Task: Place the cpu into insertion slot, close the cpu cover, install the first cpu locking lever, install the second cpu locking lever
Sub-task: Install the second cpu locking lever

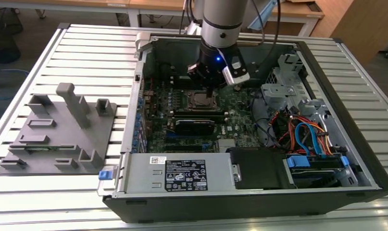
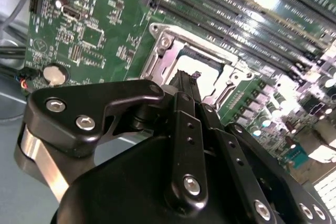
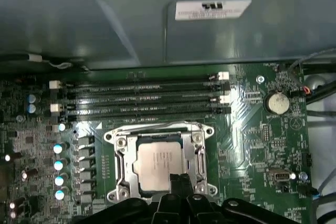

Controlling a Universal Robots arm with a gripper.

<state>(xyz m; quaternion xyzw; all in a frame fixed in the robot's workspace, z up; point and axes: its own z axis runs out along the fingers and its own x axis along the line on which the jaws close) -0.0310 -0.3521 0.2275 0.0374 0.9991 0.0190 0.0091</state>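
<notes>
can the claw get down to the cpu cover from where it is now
Probably yes. The claw hangs right over the cpu cover, which frames the cpu in its socket, and nothing stands between them in both wrist views.

Arm (image 1: 220, 24) reaching straight down from above.
I see my gripper (image 1: 208, 89) pointing down, its black fingers (image 3: 181, 184) pressed together at the tips; a blue light glows on the wrist (image 1: 218, 59).

You get even, bright overhead light, with white glare blowing out the memory slots (image 2: 294, 9) in the second wrist view, while the gripper body (image 2: 173, 171) sits dark and soft up close.
</notes>
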